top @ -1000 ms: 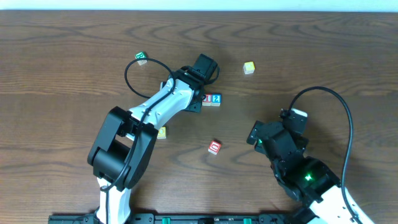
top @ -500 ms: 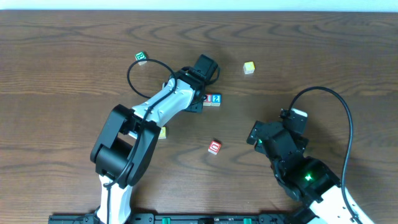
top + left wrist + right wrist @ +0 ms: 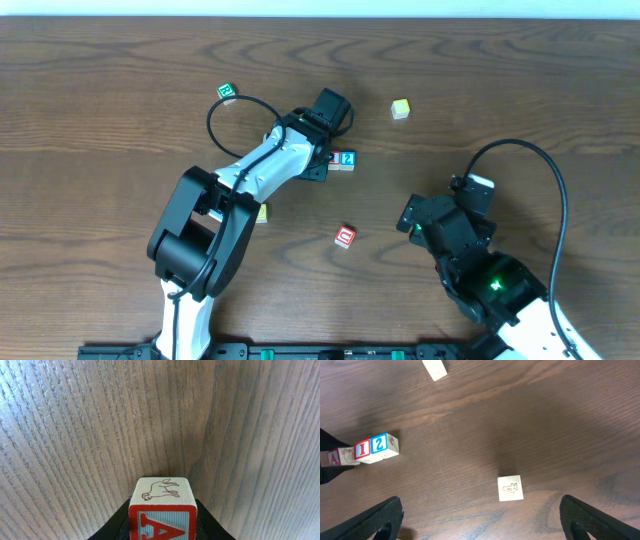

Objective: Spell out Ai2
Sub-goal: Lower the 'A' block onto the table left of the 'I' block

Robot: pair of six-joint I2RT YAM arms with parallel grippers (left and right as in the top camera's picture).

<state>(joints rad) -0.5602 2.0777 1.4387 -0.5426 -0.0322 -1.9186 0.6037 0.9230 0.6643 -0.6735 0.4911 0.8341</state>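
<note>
My left gripper is shut on the red "A" block. It holds the block on the table at the left end of the row. In the right wrist view the A block sits against the red "I" block, with the blue "2" block on the right. In the overhead view the "I" block is partly covered by the gripper, next to the "2" block; the A block is hidden. My right gripper is wide open and empty, at the right front.
A cream "4" block lies just ahead of the right gripper. Loose blocks lie around: a red one, a yellow one, a green one, and a pale yellow one beside the left arm.
The left arm has edged slightly right. The right arm has not moved.
</note>
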